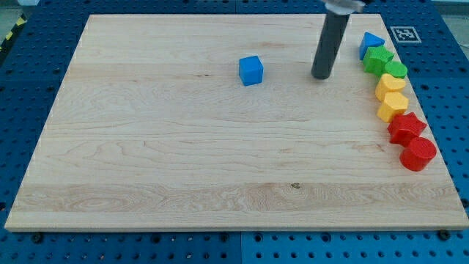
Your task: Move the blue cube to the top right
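The blue cube (250, 70) sits on the wooden board (183, 147), a little above and right of the board's middle top area. My tip (321, 76) rests on the board to the right of the cube, a clear gap apart from it. The rod rises from the tip toward the view's top. The tip stands between the cube and the row of blocks along the board's right edge.
Along the right edge runs a row: a blue triangular block (371, 44), a green star-like block (379, 58), a green block (396, 70), two yellow blocks (390, 86) (393, 106), a red star (406, 127), a red cylinder (418, 154).
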